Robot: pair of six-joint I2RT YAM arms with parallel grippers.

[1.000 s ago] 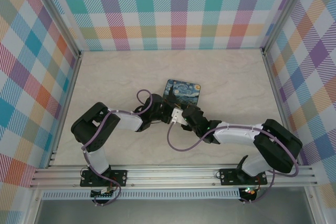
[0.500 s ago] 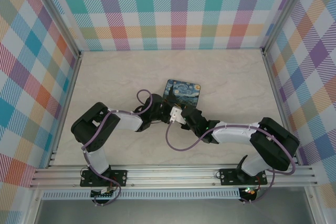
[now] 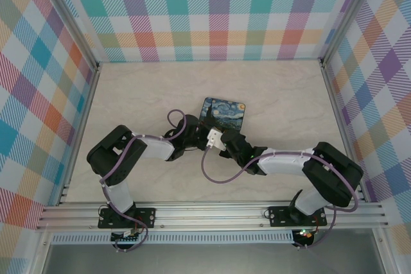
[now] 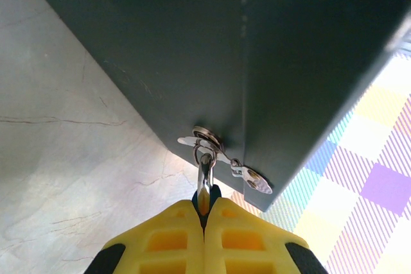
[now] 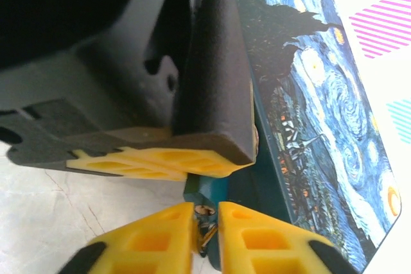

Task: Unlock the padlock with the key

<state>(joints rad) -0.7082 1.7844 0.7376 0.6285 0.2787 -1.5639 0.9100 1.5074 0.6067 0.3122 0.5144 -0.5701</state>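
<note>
A pale, marble-patterned counter (image 3: 141, 94) lies before us, walled on three sides by panels (image 3: 218, 11) of pastel plaid. Near its middle sits a painted tin (image 3: 223, 111) with a swirling night sky on its lid. Both arms reach in toward the tin's near edge, the left arm from the left and the right arm from the right, and they meet just in front of it.

In the left wrist view we see the left hand (image 4: 205, 208) with its yellow fingers pressed together. They pinch the padlock (image 4: 204, 172), and a sliver of its blue-teal body shows between the tips. The thin metal shackle rises from the fingers to a small metal fitting (image 4: 205, 137) on the tin's dark side wall. A little silver tab (image 4: 253, 181) hangs just beside that fitting.

In the right wrist view we see the right hand (image 5: 205, 224) nearly closed, with only a narrow slit between its yellow fingers. In that slit sits the key (image 5: 205, 212), small and dark, pointing up toward the padlock's teal body just above it. We cannot tell whether the key touches the lock or has gone into it. One of the left hand's fingers (image 5: 212, 68), black with a yellow pad, lies over the padlock, close against the tin's side.
</note>
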